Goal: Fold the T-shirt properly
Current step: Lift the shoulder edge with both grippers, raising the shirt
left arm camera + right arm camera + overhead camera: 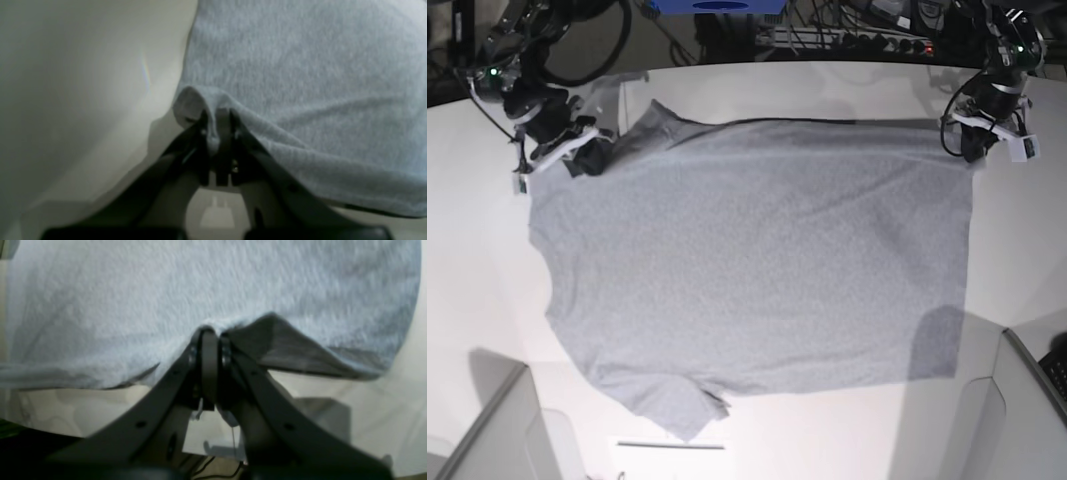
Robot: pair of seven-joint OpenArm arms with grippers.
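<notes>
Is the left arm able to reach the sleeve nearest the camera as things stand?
Probably not: the left gripper is shut on the T-shirt at the far corner, and that sleeve lies diagonally across the table.

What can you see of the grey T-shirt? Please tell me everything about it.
The T-shirt is heather-grey, soft knit cloth, spread out with its far side held up off the white table, plain side up; no lettering shows. One short sleeve points toward the near edge, another bunches at the far corner. The left gripper pinches one far corner, and the right gripper pinches the far edge by the bunched sleeve; both are shut on the cloth.
</notes>
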